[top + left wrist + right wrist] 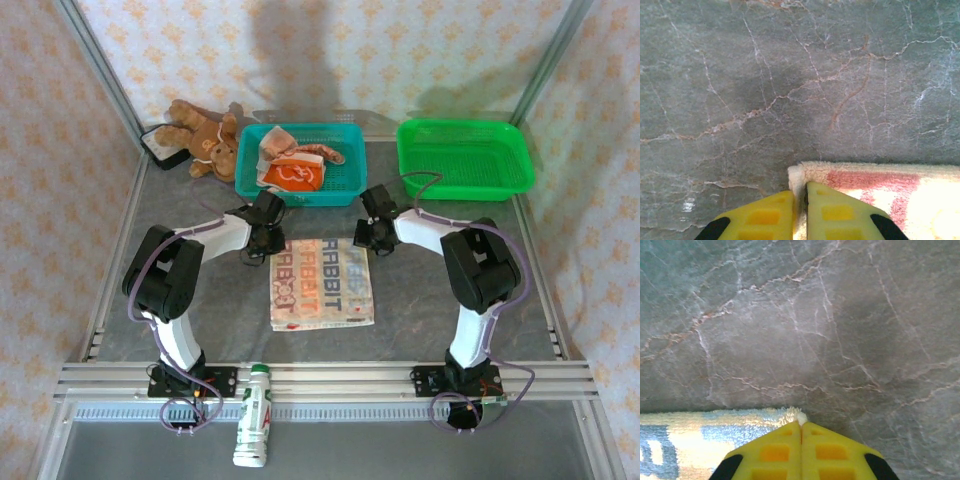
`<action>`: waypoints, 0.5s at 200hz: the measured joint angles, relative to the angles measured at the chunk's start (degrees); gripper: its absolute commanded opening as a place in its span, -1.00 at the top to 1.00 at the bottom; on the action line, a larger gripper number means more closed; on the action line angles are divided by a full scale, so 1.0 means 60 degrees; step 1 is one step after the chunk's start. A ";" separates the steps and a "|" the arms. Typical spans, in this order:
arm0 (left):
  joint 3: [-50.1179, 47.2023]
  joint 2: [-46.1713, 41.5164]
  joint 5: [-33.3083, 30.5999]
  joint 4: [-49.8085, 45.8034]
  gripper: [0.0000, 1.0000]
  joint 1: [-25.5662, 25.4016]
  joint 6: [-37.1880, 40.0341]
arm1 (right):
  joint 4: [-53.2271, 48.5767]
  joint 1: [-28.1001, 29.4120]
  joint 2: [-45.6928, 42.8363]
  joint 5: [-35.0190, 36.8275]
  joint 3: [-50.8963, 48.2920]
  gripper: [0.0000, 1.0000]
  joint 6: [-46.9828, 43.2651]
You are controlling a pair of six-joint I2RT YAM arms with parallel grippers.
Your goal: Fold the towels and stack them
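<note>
A cream towel (321, 285) with "RABBIT" lettering lies flat on the grey table between the two arms. My left gripper (272, 243) is at its far left corner. In the left wrist view the yellow fingers (832, 212) are shut on that corner of the towel (880, 187), with cloth pinched between them. At the far right corner is my right gripper (365, 238). In the right wrist view the right gripper (801, 429) is shut on the fluffy corner tip of the towel (700, 437). More towels (292, 170), orange with white prints, lie crumpled in the teal basket (345, 180).
A green basket (465, 185) stands at the back right. A brown teddy bear (205, 135) lies at the back left beside a small black device (162, 147). A bottle (254, 415) lies across the front rail.
</note>
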 measured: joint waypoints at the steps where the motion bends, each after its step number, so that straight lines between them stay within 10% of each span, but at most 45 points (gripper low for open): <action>1: 0.0000 0.0000 0.0000 0.0000 0.96 0.0000 0.0011 | 0.0004 0.0000 0.0000 -0.0007 0.0000 1.00 0.0011; 100: 0.0011 -0.0841 0.0397 -0.0073 1.00 0.0036 0.0204 | 0.0029 0.0000 -0.0929 -0.0062 -0.0066 1.00 -0.0047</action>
